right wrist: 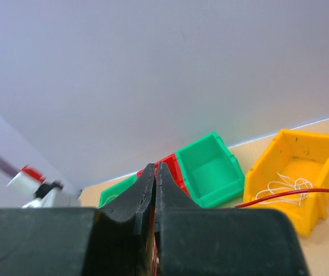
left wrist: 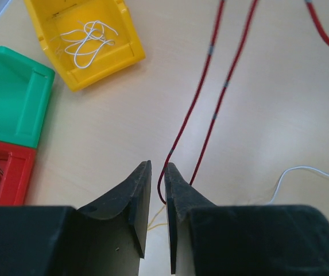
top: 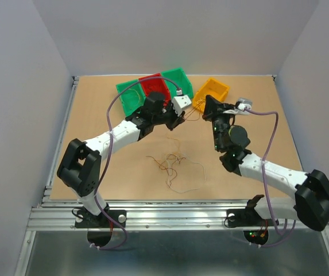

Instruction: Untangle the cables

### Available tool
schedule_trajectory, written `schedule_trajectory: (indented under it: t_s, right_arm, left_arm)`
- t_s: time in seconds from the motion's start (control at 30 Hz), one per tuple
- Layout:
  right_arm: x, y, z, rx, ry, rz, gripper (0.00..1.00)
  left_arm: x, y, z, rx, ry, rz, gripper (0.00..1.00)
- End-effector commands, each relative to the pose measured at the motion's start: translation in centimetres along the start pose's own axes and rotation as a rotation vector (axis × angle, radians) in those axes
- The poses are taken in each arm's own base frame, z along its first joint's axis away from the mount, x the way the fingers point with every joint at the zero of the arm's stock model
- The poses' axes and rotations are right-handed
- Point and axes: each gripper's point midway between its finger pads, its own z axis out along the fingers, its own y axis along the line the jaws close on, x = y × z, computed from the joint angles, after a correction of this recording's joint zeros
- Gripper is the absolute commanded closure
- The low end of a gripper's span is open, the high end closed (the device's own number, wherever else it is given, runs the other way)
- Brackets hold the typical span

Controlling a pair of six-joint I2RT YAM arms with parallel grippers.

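Note:
The cables point(top: 173, 164) lie as a loose tangle of thin brown, orange and white loops on the table, between and in front of both arms. A thin red cable point(left wrist: 216, 109) runs doubled through the air between the two grippers and loops into the narrow gap of my left gripper point(left wrist: 157, 167), hooked round its right finger point(left wrist: 178, 190). The jaws stand slightly apart, not pinching the cable. A yellow wire point(left wrist: 158, 221) shows below them. My right gripper point(right wrist: 155, 167) is lifted and shut, with the red cable point(right wrist: 290, 195) leading out from it to the right. In the top view the two grippers point(top: 178, 121) point(top: 207, 103) are close together near the bins.
Several bins stand at the back: a yellow one point(top: 211, 92) holding white wires point(left wrist: 86, 43), two green ones point(top: 131, 95) point(top: 178, 80) and a red one point(top: 155, 86). A white wire point(left wrist: 302, 171) lies right of my left gripper. Walls enclose the table.

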Motion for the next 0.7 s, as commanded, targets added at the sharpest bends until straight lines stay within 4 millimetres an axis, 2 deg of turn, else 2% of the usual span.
schedule_trajectory:
  t_s: [0.0, 0.03, 0.07, 0.1, 0.13, 0.17, 0.2, 0.33, 0.4, 0.5, 0.53, 0.57, 0.6, 0.67]
  right_arm:
    - [-9.4, 0.8, 3.8, 0.06, -0.318, 0.179, 0.99]
    - [-8.9, 0.7, 4.4, 0.065, -0.314, 0.169, 0.99]
    - [-7.4, 0.5, 5.4, 0.074, -0.296, 0.149, 0.99]
    - [-7.6, 0.5, 6.2, 0.072, -0.304, 0.146, 1.0]
    - [-6.3, 0.1, 6.6, 0.078, -0.281, 0.128, 0.99]
    - [-5.9, 0.0, 7.3, 0.088, -0.271, 0.122, 0.99]
    - [-3.2, -0.7, 8.8, 0.094, -0.209, 0.085, 0.99]
    - [-0.4, -1.6, 9.8, 0.088, -0.132, 0.066, 0.99]
    - [2.2, -2.3, 10.3, 0.095, -0.062, 0.04, 0.99]
    - [5.8, -1.8, 11.6, 0.067, 0.039, -0.011, 0.99]
    - [7.7, -1.9, 11.6, 0.058, 0.111, -0.043, 1.0]
    - [8.4, -1.3, 12.2, 0.039, 0.133, -0.048, 0.99]
    - [11.3, -1.6, 11.9, 0.016, 0.22, -0.089, 0.99]
    - [13.9, -1.8, 11.7, -0.013, 0.29, -0.123, 0.99]
  left_arm:
    - [2.7, -1.0, -1.7, 0.014, 0.105, -0.004, 0.74]
    - [2.5, -1.3, -1.8, 0.022, 0.102, 0.004, 0.74]
    - [2.5, -1.7, -1.8, 0.031, 0.108, 0.004, 0.74]
    - [2.0, -2.3, -1.8, 0.042, 0.097, 0.016, 0.74]
    - [1.7, -2.5, -1.8, 0.046, 0.092, 0.02, 0.74]
    - [2.1, -3.2, -2.1, 0.065, 0.108, 0.011, 0.74]
    - [0.7, -4.1, -3.0, 0.092, 0.071, 0.016, 0.74]
    - [-1.1, -4.8, -4.6, 0.111, 0.016, 0.03, 0.74]
    - [-1.8, -5.3, -5.2, 0.129, -0.006, 0.032, 0.74]
    - [-2.8, -5.7, -6.2, 0.136, -0.038, 0.043, 0.74]
    - [-3.3, -5.8, -6.6, 0.131, -0.052, 0.05, 0.74]
    - [-3.2, -5.9, -6.8, 0.132, -0.055, 0.05, 0.74]
    - [-3.6, -5.9, -7.0, 0.128, -0.07, 0.055, 0.74]
    - [-3.9, -5.9, -7.2, 0.121, -0.082, 0.056, 0.74]
